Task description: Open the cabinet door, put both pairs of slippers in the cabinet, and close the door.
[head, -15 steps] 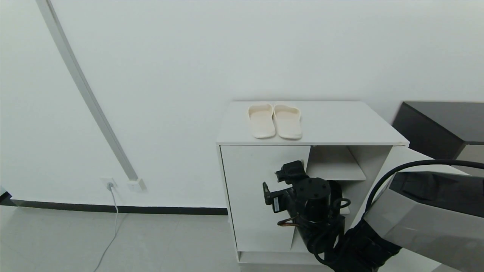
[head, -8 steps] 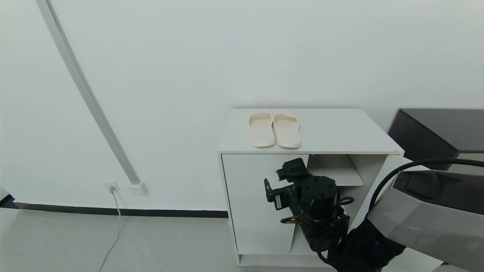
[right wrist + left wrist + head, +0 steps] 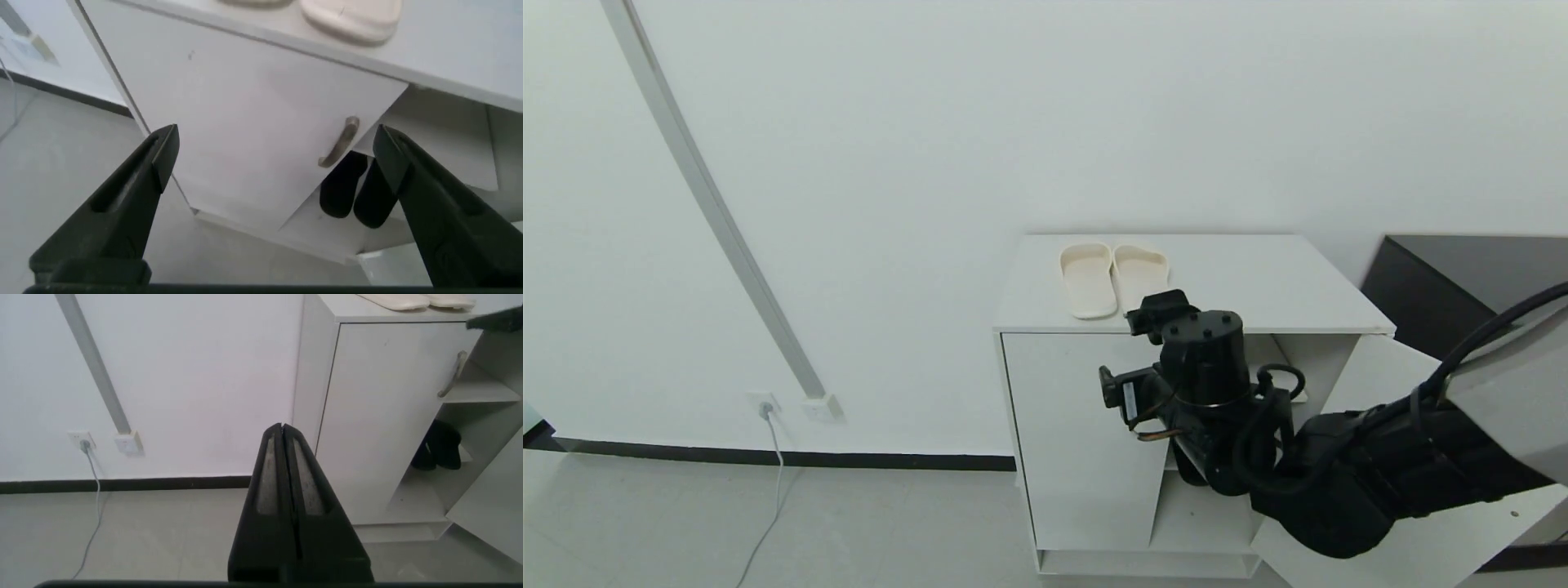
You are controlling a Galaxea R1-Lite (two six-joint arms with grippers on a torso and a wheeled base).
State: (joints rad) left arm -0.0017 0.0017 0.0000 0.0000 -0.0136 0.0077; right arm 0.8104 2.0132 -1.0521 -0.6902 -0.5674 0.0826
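A pair of cream slippers (image 3: 1115, 278) lies on top of the white cabinet (image 3: 1258, 282); they also show as cream slippers (image 3: 351, 18) in the right wrist view and cream slippers (image 3: 409, 300) in the left wrist view. Black slippers (image 3: 355, 188) stand inside on the cabinet floor, also seen as black slippers (image 3: 437, 449). The right door (image 3: 1372, 367) hangs open; the left door (image 3: 1086, 433) with its handle (image 3: 337, 143) is closed. My right gripper (image 3: 1164, 310) is open at the cabinet's top front edge, just below the cream pair. My left gripper (image 3: 282, 433) is shut and empty, away from the cabinet.
A shelf (image 3: 1286, 359) divides the open compartment. A dark piece of furniture (image 3: 1462, 278) stands to the right of the cabinet. A wall socket with a cable (image 3: 764, 404) sits low on the left, and the grey floor (image 3: 768, 523) is free there.
The head camera shifted first. Then my right arm rose, lifting its gripper from in front of the open compartment to the cabinet's top edge by the cream slippers.
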